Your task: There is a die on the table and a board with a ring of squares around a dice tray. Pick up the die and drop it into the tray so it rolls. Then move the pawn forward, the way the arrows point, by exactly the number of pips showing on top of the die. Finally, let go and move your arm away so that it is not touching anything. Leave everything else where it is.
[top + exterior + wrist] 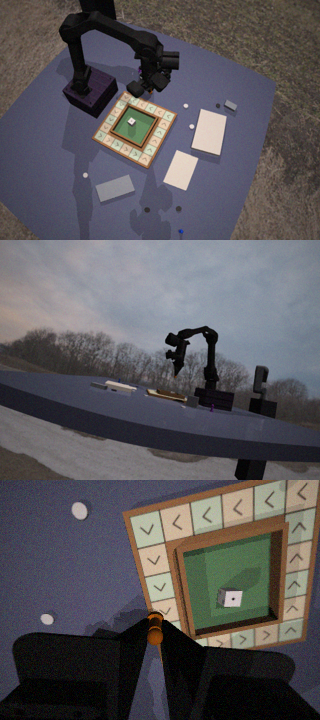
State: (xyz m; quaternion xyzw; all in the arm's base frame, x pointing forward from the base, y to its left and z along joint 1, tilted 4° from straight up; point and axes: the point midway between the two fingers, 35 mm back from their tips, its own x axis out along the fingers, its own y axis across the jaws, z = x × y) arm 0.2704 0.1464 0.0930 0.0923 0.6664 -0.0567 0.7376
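The tool point(150, 90) point(175, 376) point(155, 624), nearly closed, grips the orange pawn point(151, 91) point(175, 376) point(155, 629) above the board's point(147, 166) point(165, 396) point(128, 526) edge. Inside the board's tray point(141, 145) point(170, 393) point(180, 570), the die point(131, 121) point(232, 598) shows 1 pip; miscounting from a forgotten start square, or releasing high, could misplace or topple the pawn.

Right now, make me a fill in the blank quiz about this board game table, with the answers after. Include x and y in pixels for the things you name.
1. The tool point(150, 90) point(175, 376) point(155, 624) grips a pawn coloured ____.
2. The die point(131, 121) point(230, 598) lies inside the ____.
3. The number of pips on the die's top face is ____.
4. The tray's floor point(134, 131) point(200, 590) is coloured ____.

Answers: orange; tray; one; green.
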